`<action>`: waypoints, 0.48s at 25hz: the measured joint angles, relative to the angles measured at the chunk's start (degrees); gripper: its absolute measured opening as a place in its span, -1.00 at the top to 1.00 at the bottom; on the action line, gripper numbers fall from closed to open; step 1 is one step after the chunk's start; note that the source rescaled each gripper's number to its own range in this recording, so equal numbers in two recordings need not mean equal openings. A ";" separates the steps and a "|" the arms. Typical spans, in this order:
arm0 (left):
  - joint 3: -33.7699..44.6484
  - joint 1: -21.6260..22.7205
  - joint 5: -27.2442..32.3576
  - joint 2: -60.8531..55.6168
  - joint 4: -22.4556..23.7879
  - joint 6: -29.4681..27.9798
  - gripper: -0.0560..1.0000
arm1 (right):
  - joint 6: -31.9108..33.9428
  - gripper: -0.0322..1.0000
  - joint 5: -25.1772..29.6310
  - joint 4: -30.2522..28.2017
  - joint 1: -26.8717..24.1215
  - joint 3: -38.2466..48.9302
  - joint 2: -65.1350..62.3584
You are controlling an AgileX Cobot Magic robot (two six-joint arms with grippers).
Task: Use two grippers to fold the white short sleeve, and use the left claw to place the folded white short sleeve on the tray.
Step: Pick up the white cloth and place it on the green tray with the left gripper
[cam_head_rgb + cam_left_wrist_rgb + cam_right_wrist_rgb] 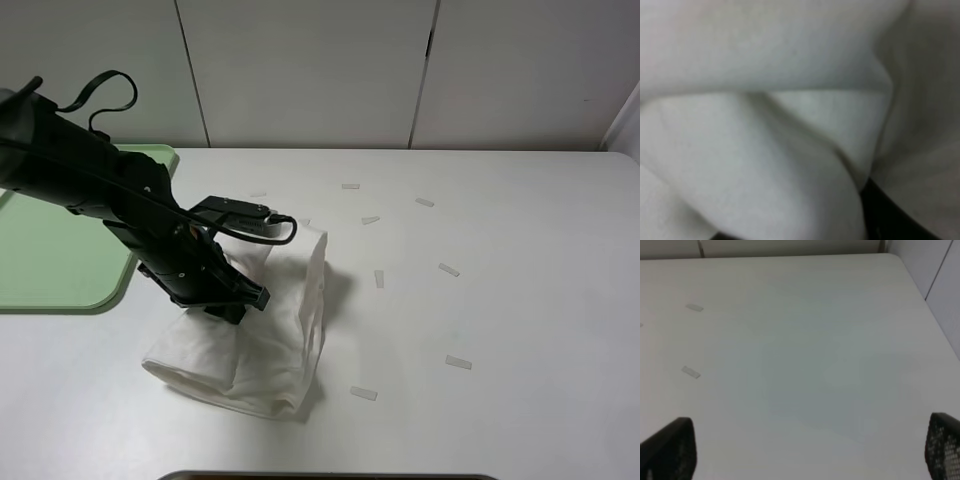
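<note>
Where left gripper [238,303] meets white short sleeve [285,330], jaws hidden

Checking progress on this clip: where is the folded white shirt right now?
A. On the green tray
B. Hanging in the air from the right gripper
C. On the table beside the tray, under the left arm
C: the shirt lies bunched on the table, right of the tray, with the left gripper pressed into it.

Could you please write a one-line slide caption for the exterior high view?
Left gripper pressed down into the folded white short sleeve on the table, pale green tray waiting alongside, small paper strips scattered about.
</note>
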 joint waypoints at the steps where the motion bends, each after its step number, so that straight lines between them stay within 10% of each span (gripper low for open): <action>1: 0.00 0.52 0.97 -0.06 0.66 0.00 0.31 | 0.00 -1.00 0.00 0.00 0.00 0.00 0.00; 12: -10.39 15.96 19.49 -0.18 12.12 0.89 0.31 | 0.00 -1.00 0.00 0.00 0.00 0.00 0.00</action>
